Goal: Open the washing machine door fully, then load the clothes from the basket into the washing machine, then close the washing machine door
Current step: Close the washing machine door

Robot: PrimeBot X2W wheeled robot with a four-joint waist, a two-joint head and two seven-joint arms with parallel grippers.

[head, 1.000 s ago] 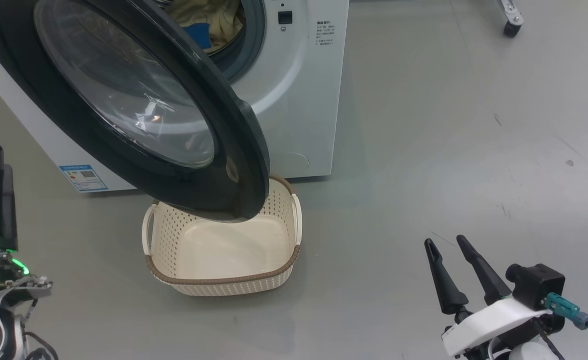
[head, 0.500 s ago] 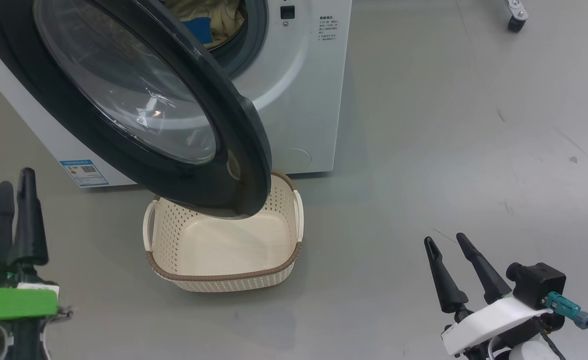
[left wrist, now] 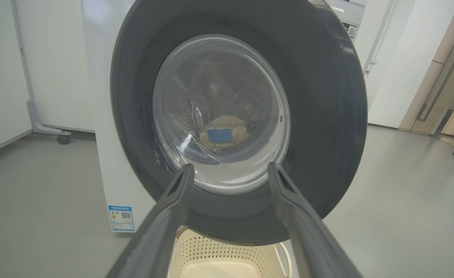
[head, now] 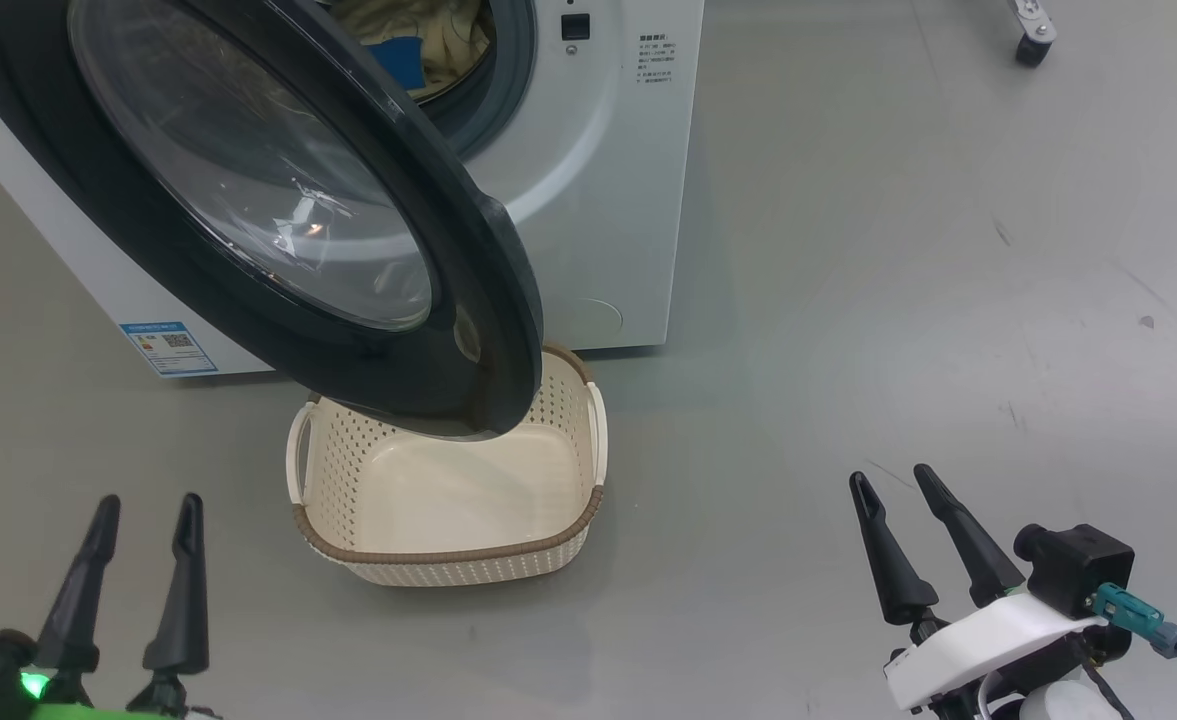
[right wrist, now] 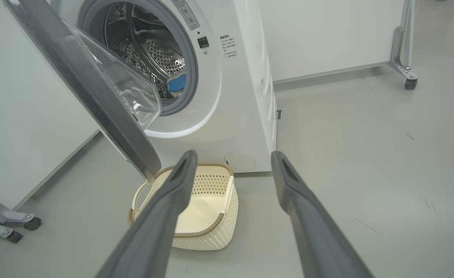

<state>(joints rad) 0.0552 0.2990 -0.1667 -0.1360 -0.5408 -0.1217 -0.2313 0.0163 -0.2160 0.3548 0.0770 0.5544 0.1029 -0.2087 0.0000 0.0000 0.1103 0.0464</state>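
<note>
Your left gripper (head: 148, 508) stands wide open and empty, facing the washing machine door (head: 488, 290), which hangs half-open over the empty basket (head: 448, 553); clothes (head: 448, 45) lie in the drum (right wrist: 161, 54). Push its free edge, steadily, until it latches.

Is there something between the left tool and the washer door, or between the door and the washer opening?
Nothing visible. The left tool points straight at the door with open space between. The basket stands on the floor under the door's lower edge, seemingly below its swing; the clothes lie inside the drum.
</note>
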